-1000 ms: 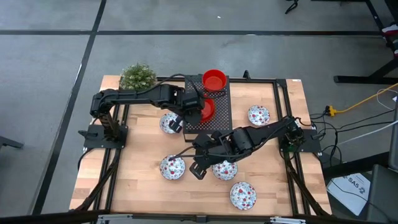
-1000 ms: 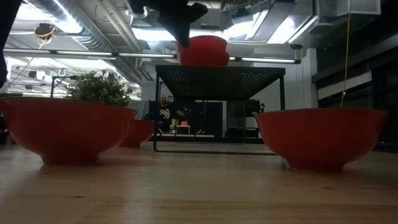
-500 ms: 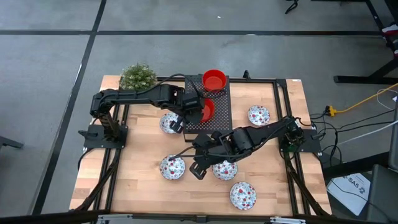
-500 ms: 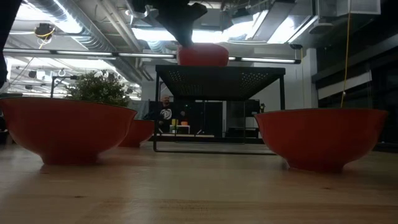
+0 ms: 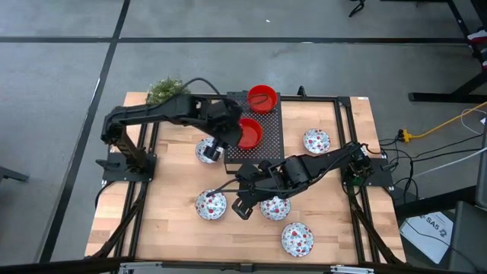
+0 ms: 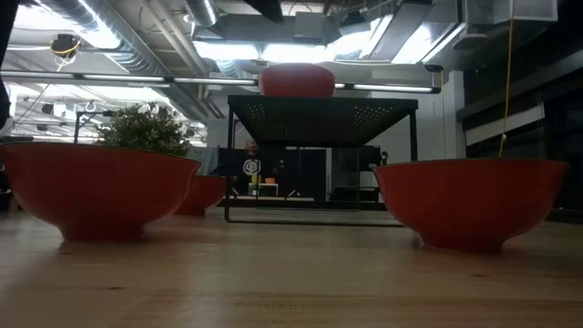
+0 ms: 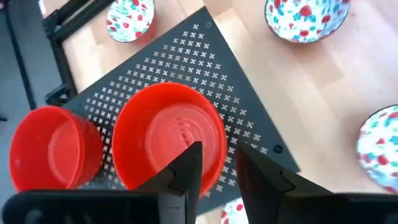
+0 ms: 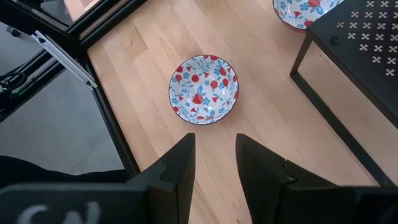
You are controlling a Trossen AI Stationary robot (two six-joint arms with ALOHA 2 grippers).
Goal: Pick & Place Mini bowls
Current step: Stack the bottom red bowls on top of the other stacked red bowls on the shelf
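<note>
High view: left gripper [image 5: 226, 135] hangs over the near left edge of the black box [image 5: 268, 141], just beside a red bowl [image 5: 248, 133] sitting on the box top. Fingers apart, nothing between them. Left wrist view has the two dark fingers [image 7: 186, 171] spread with a clear gap, tips above that red bowl's [image 7: 169, 135] rim and not on it. Second red bowl [image 5: 261, 97] sits on the far end of the box, close to the first, touching or not can't tell.

One floral bowl [image 5: 206, 150] is partly hidden under the left gripper. Plant [image 5: 163, 89] at the far left corner is half covered by the left arm.

Right gripper [image 5: 245, 202] hovers mid table between two floral bowls, one [image 5: 211, 205] just to its left, one [image 5: 275, 207] partly under the arm. Right wrist view: fingers [image 8: 180, 165] apart, empty, floral bowl [image 8: 204, 89] on the wood ahead of the tips, not touching. Two more floral bowls lie clear, one [image 5: 316, 141] right of the box, one [image 5: 297, 239] near the front edge.

Low view: left gripper just in frame at the top edge, right gripper out of frame. Two big red bowls [image 6: 95, 187] [image 6: 469, 200] up close, a third [image 6: 202, 193] mostly hidden behind the left one.
</note>
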